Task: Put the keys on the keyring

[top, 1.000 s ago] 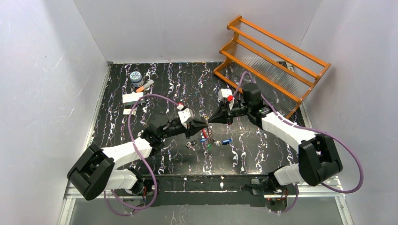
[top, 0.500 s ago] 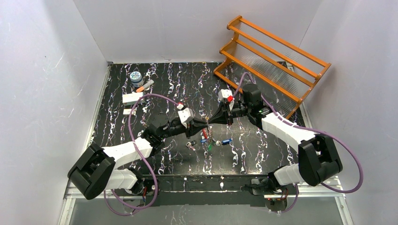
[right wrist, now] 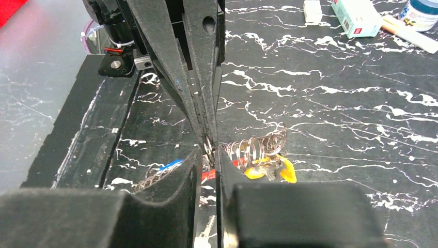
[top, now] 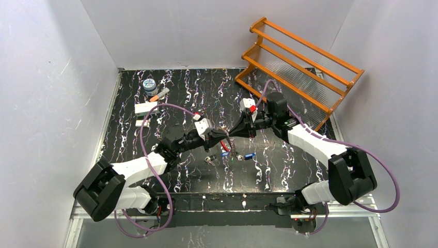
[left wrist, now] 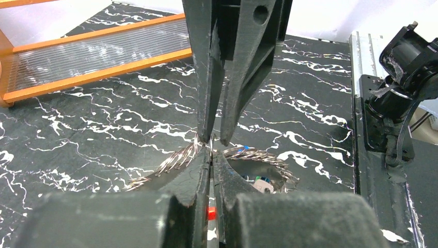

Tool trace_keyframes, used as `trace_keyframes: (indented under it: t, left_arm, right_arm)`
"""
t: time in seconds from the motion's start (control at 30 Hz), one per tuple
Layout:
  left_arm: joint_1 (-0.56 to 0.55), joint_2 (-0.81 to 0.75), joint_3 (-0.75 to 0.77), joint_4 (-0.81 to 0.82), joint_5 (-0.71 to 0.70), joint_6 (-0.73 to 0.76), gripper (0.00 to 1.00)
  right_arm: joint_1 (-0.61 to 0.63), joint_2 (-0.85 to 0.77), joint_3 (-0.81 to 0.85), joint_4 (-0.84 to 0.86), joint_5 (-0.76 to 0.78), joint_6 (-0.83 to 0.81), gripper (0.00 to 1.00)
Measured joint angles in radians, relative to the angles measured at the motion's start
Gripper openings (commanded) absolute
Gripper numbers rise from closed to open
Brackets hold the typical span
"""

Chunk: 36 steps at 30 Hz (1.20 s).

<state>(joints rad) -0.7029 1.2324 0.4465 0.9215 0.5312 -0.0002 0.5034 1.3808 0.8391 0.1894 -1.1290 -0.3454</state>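
Silvery keyring (left wrist: 170,163) wire is newly clamped in the left gripper (left wrist: 210,160), while the right gripper (left wrist: 214,139) just opposite eases slightly apart, likely handing the ring over.

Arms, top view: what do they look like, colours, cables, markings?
The left arm and right arm have white shells, black joints and a purple cable each. Their fingers are black and tapering; a red patch marks each wrist camera.

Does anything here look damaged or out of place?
Yes. The keyring, pinched in the left fingers, looks deformed: its wire is spread into loose coils like a stretched spring. The orange rack lies askew at the back.
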Motion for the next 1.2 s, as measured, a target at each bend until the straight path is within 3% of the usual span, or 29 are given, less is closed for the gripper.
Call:
trace_keyframes:
  t: [0.07, 0.2, 0.3, 0.4, 0.43, 1.2]
  left_arm:
    - [-0.001, -0.005, -0.006, 0.000, -0.009, 0.000, 0.00]
    - [-0.002, -0.032, -0.041, -0.006, -0.034, 0.000, 0.00]
    - [-0.002, -0.056, -0.058, -0.012, -0.049, 0.002, 0.00]
    - [-0.002, -0.084, -0.067, -0.012, -0.053, 0.007, 0.00]
    - [-0.002, -0.093, -0.070, -0.010, -0.053, 0.008, 0.00]
    - [0.000, -0.124, -0.079, -0.018, 0.002, 0.011, 0.00]
  right_arm:
    - [0.002, -0.001, 0.000, -0.001, 0.006, 0.009, 0.53]
    - [0.003, -0.043, -0.008, -0.003, 0.050, 0.005, 0.57]
    - [0.003, -0.120, -0.040, 0.013, 0.096, 0.002, 0.46]
    - [0.003, -0.181, -0.082, 0.042, 0.142, -0.002, 0.09]
    - [0.003, -0.193, -0.099, 0.055, 0.153, 0.005, 0.01]
    - [0.133, -0.057, -0.108, 0.084, 0.227, 0.010, 0.01]
